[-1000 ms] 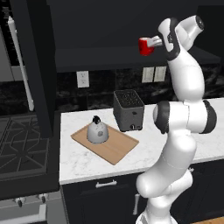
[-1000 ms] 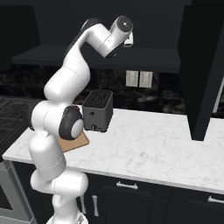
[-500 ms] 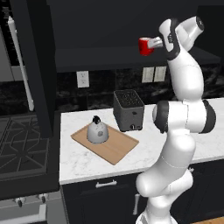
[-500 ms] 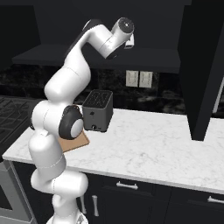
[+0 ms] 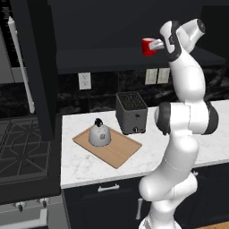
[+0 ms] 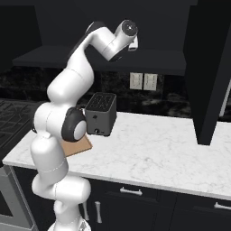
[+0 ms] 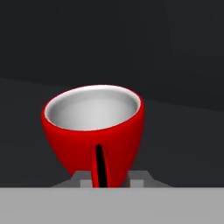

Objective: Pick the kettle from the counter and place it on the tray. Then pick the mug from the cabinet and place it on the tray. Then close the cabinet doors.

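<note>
The red mug [image 5: 148,47] stands on the shelf inside the open cabinet [image 5: 103,62]. My gripper [image 5: 156,44] reaches it from the right at mug height. In the hand view the mug [image 7: 94,127] is close up with its white inside showing. Its loop handle faces me, and my gripper [image 7: 109,180] is shut on it, one fingertip on each side. The silver kettle [image 5: 99,134] sits upright on the wooden tray [image 5: 123,151] on the counter [image 5: 210,147]. Both cabinet doors stand open, the left door [image 5: 38,67] and the right door [image 6: 210,67].
A black toaster [image 5: 131,112] stands on the counter just right of the tray, below my forearm. The stove [image 5: 22,147] lies left of the counter. The open right door hangs over the counter's right part [image 6: 158,144].
The jaws have drawn in from wide open onto the mug's handle. The arm has moved slightly toward the mug; mug, kettle and tray stay where they were.
</note>
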